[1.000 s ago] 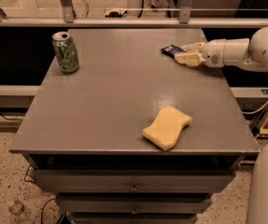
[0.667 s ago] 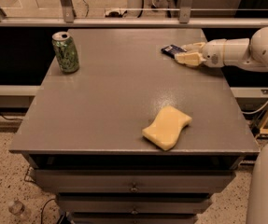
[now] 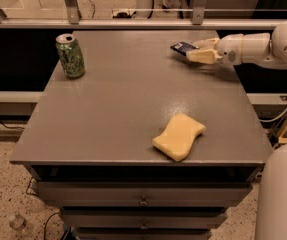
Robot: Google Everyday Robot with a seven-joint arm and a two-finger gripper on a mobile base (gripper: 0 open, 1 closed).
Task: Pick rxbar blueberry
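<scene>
You're looking at a smooth white robot arm (image 3: 263, 46) made of rounded, tube-like segments, with what seems to be a thin yellowish band around the wrist section. Its pale cream gripper (image 3: 193, 50) sits over the far right edge of the flat grey tabletop (image 3: 133, 109). A broad white curved body shell (image 3: 280, 194) fills your lower right corner.

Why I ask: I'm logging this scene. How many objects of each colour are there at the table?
Green: 1, the can
Yellow: 1, the sponge
Dark blue: 1, the rxbar blueberry, at the gripper by the far right of the table
Total: 3
</scene>
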